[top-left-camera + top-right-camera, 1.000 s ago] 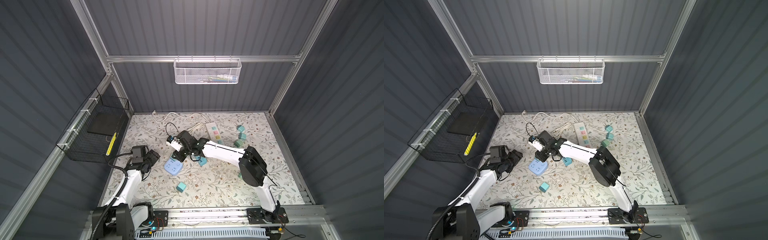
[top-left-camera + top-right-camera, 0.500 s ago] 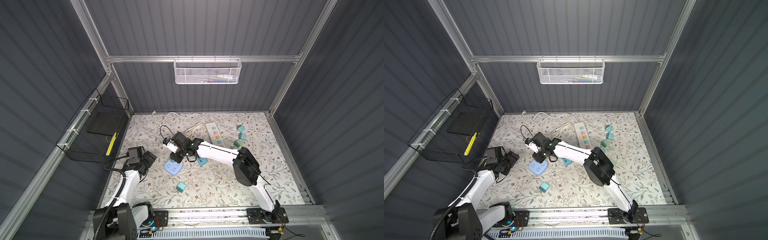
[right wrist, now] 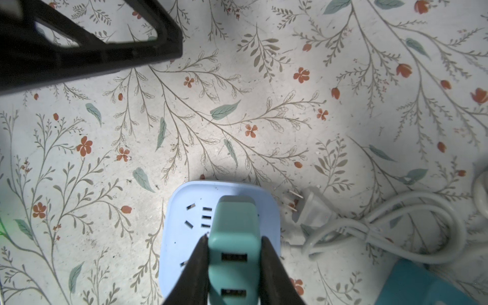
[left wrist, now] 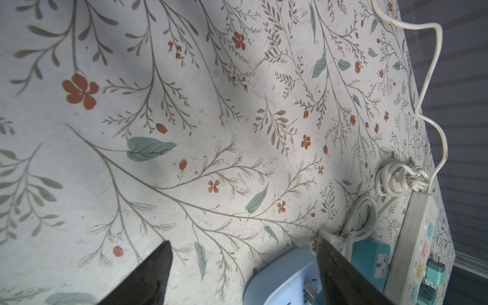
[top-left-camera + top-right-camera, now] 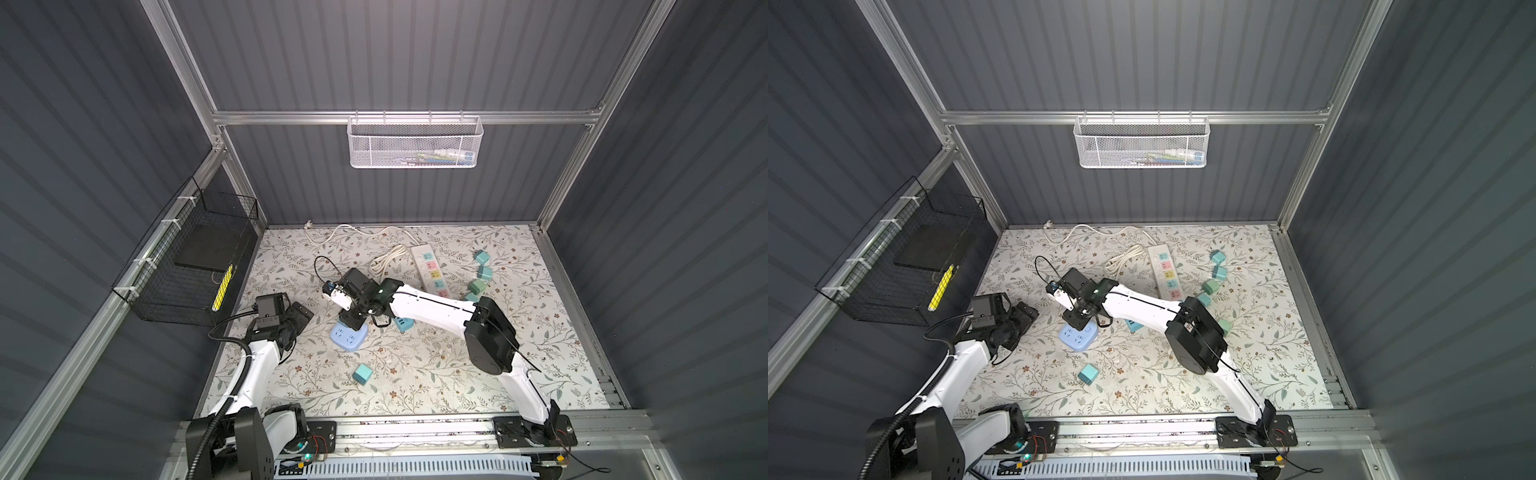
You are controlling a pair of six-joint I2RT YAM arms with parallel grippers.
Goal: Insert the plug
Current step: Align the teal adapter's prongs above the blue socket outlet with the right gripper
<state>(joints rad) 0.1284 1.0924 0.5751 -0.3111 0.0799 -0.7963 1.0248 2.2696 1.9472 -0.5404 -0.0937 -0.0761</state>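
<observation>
**Plug meets socket:** The right gripper [image 3: 233,239] is clamping a teal plug [image 3: 235,214] by its two flat sides and holding it upright over the pale blue socket block [image 3: 179,208]. This grip looks chosen to keep the pins square to the slots. The pins themselves are hidden, so it cannot be told whether they are seated.

The block is lying on the tabletop [image 5: 415,374] in its left half, about midway between the far and near edges. The left gripper [image 5: 300,314] is hovering near the block on the side toward the left edge. Its fingers are spread wide and holding nothing, apparently standing ready to steady the block.

A white power strip [image 5: 430,270] is lying near the far edge, with spare teal plugs [image 5: 362,373] scattered about.
</observation>
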